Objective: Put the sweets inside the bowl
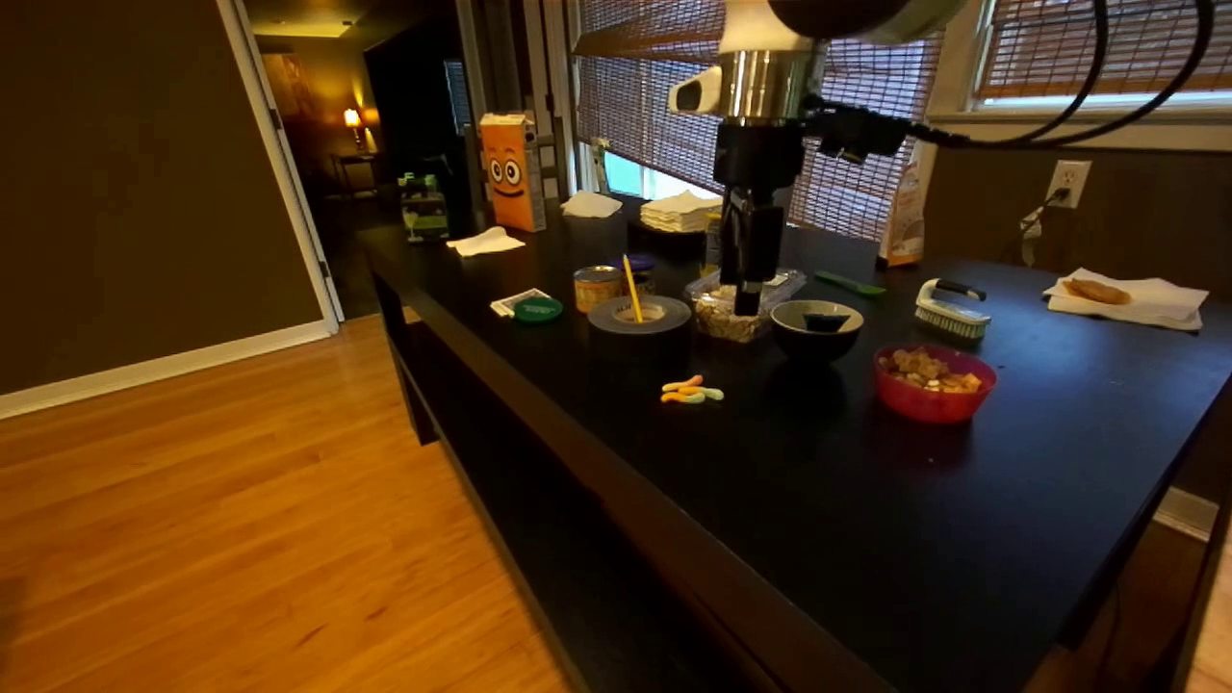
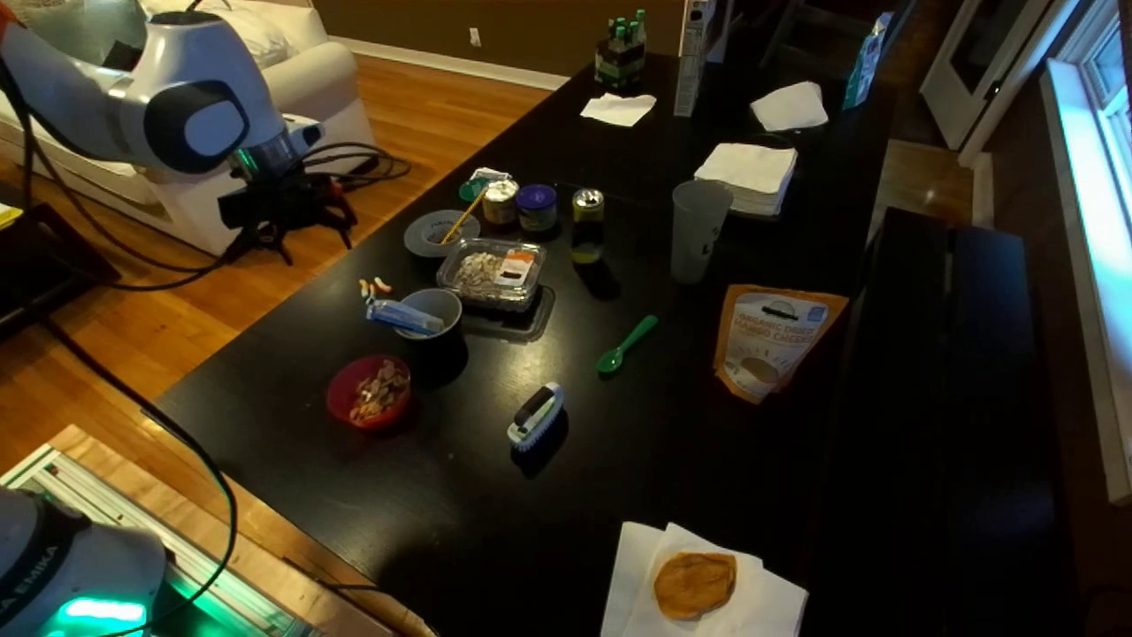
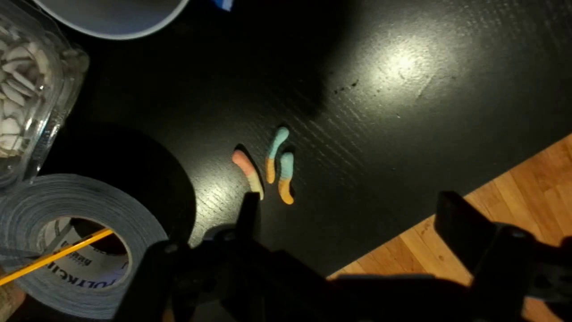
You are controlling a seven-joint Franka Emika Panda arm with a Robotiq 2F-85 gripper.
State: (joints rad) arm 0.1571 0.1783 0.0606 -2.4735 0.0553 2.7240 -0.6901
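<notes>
The sweets are a small cluster of 3 gummy worms in orange, pink and pale blue. They lie on the dark table in both exterior views (image 1: 690, 392) (image 2: 382, 285) and in the wrist view (image 3: 286, 166). A dark bowl with a pale inside (image 1: 813, 349) stands close by, also in the other views (image 2: 449, 310) (image 3: 123, 18). A blue tube (image 2: 403, 316) sticks out over its rim. My gripper (image 1: 748, 294) is open and empty, above the table's edge side (image 2: 309, 243). In the wrist view its fingers (image 3: 351, 199) are wide apart, one tip overlapping the pink worm's end.
A tape roll (image 3: 147, 250) with a pencil (image 3: 58, 256) and a clear box of pale pieces (image 2: 491, 274) stand near the sweets. A red bowl with contents (image 1: 934, 385) stands near the dark bowl. A brush (image 2: 536, 416) and green spoon (image 2: 626, 345) lie farther off.
</notes>
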